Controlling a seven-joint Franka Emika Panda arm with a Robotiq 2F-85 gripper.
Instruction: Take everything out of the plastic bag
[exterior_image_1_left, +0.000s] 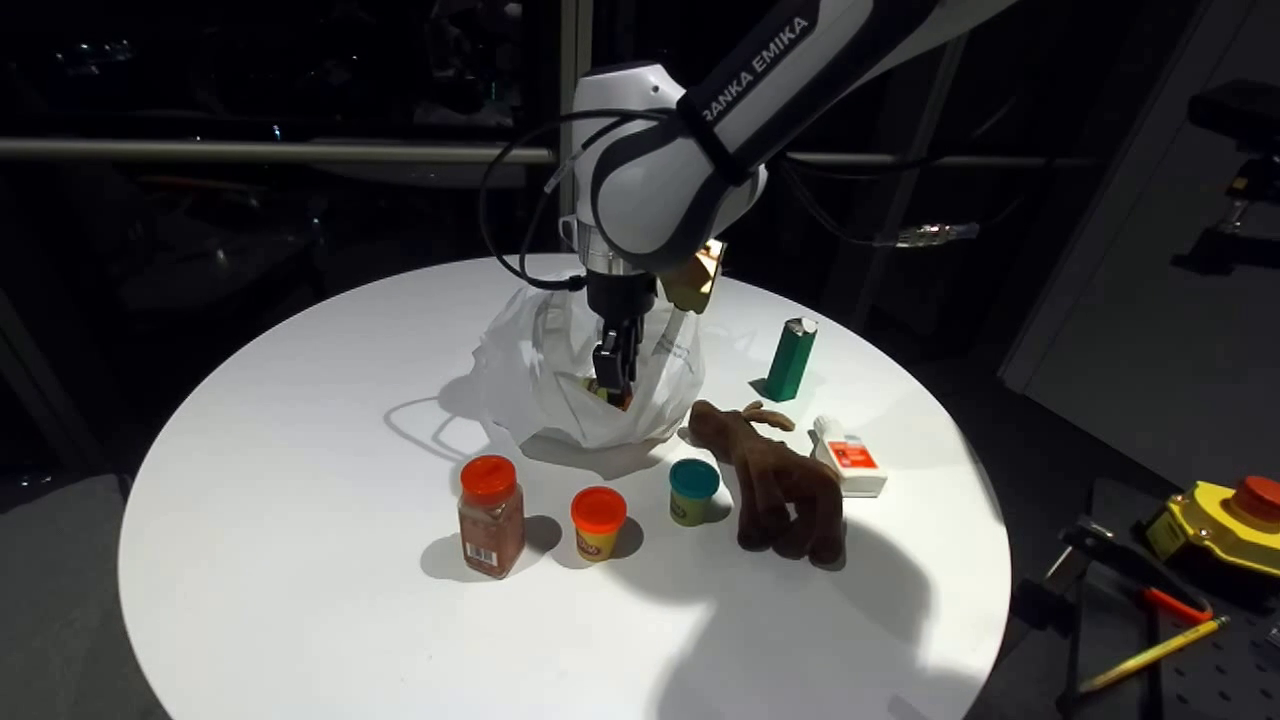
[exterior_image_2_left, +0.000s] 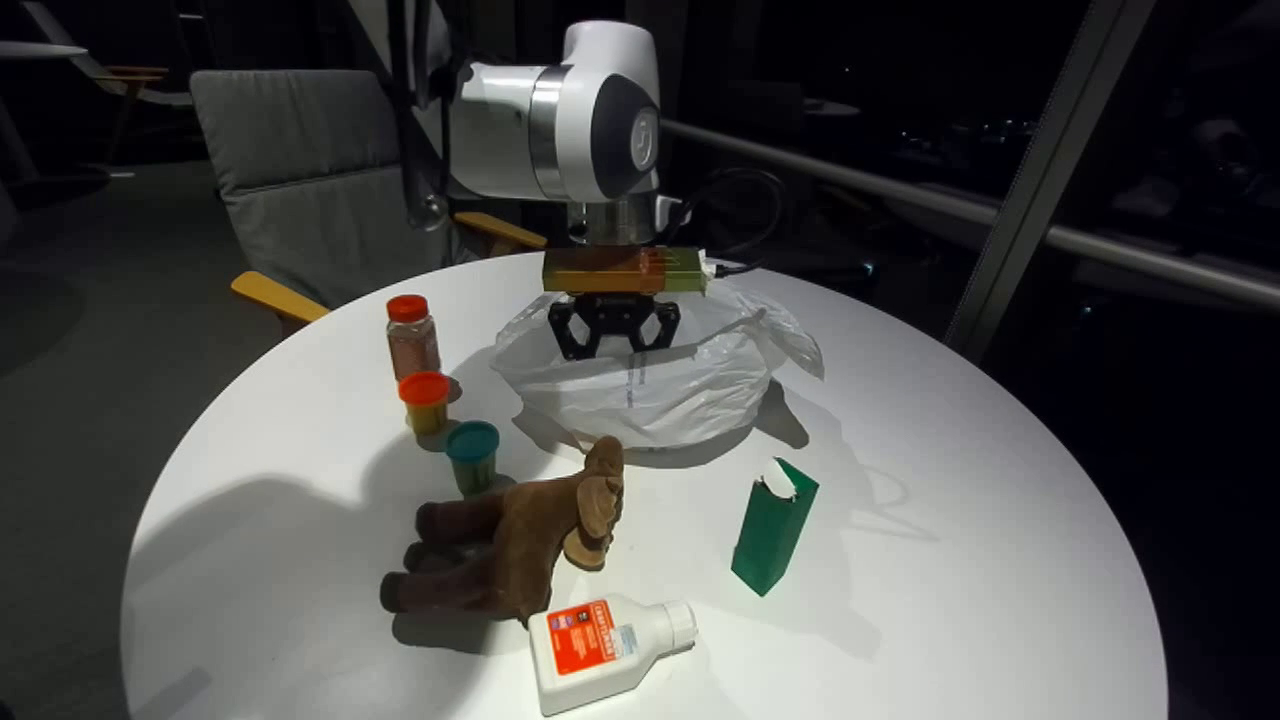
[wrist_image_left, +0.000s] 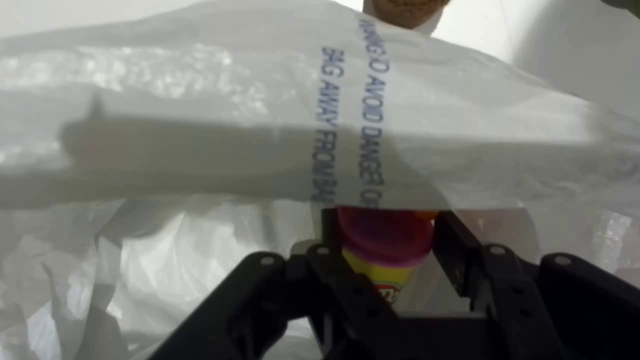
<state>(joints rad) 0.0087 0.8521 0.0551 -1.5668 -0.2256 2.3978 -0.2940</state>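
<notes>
The pincer (exterior_image_2_left: 615, 350) reaches down into the bag (exterior_image_2_left: 660, 405), which slumps around and below it on the table (exterior_image_1_left: 290, 550); the pincer's fingers (wrist_image_left: 460, 250) grip a purple cup (wrist_image_left: 385, 272) by its lid (wrist_image_left: 382, 237), which fills the gap between them. Outside the bag, apart from the pincer, stand the teal cup (exterior_image_1_left: 692, 493), orange cup (exterior_image_1_left: 598, 522), jar (exterior_image_1_left: 492, 525) and green box (exterior_image_2_left: 773, 530); the toy (exterior_image_2_left: 535, 540) lies on its side, and the white bottle (exterior_image_2_left: 610, 650) lies beyond it from the pincer
</notes>
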